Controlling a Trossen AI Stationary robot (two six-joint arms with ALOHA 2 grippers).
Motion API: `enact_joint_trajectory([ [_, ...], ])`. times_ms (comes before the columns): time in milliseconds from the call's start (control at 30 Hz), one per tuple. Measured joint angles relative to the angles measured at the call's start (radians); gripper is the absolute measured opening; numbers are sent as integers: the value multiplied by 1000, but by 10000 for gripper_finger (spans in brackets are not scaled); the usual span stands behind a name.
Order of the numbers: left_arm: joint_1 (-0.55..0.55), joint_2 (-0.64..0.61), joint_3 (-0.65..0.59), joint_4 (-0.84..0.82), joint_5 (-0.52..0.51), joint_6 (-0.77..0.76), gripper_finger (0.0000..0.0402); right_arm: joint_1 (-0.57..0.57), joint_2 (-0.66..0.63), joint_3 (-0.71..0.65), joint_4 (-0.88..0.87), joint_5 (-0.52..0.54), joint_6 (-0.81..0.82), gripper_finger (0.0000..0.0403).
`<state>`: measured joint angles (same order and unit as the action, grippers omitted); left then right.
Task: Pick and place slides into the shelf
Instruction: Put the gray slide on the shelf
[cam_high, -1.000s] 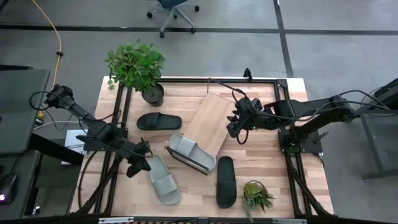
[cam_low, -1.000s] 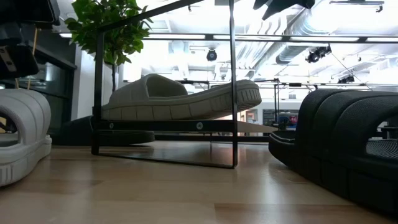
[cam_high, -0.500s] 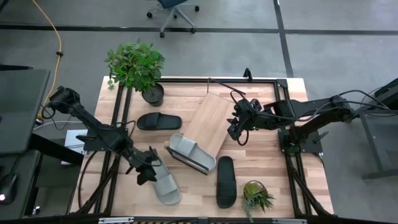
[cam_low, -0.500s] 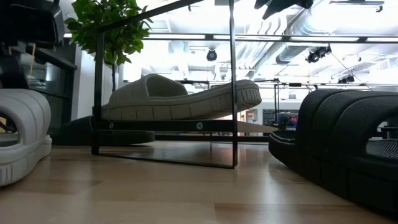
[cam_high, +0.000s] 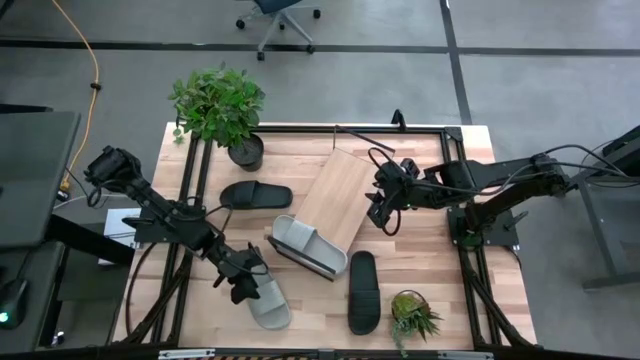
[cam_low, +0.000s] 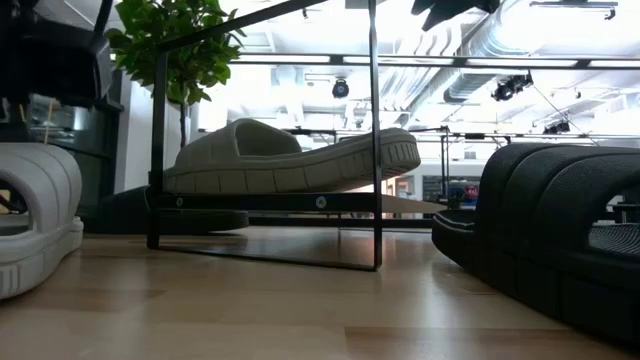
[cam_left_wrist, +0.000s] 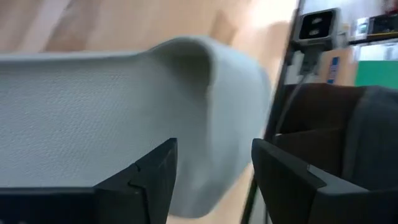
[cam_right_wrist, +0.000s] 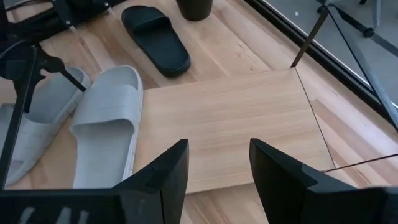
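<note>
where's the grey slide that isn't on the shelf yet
In the high view it lies on the tabletop's front left, grey-green slide, under the left claw, left of the black slide.

no readable text, distant signs perhaps blurred

The light-wood table (cam_high: 440, 280) carried the shelf (cam_high: 340, 195), a pale plank lying at a slant near the middle. One grey-green slide (cam_high: 308, 245) lay on the shelf's lower end. A second grey-green slide (cam_high: 265, 298) lay on the table near the front left. A black slide (cam_high: 256, 195) lay just left of the shelf, another black slide (cam_high: 363, 291) in front of it. A large potted plant (cam_high: 222, 110) stood at the back left, a small potted plant (cam_high: 410, 316) at the front right.
</note>
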<state>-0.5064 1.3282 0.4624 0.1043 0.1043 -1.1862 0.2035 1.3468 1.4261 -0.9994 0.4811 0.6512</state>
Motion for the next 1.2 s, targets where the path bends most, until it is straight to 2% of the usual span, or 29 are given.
enact_joint_trajectory([
  [267, 0, 38, 1, 84, 12, 12, 193, 0, 0, 0, -6, 1, -5, 160],
  [600, -6, 45, 0, 79, 37, 32, 185, 0, 0, 0, -6, 16, -5, 160],
  [700, -4, 45, 0, 77, 36, 34, 161, 0, 0, 0, -6, 17, -5, 160],
  [1100, -4, 45, 1, 74, 18, 31, 16, 0, 0, 0, -7, 29, -9, 160],
  [1200, -4, 45, 1, 76, 18, 30, 8, 0, 0, 0, -6, 31, -16, 160],
])
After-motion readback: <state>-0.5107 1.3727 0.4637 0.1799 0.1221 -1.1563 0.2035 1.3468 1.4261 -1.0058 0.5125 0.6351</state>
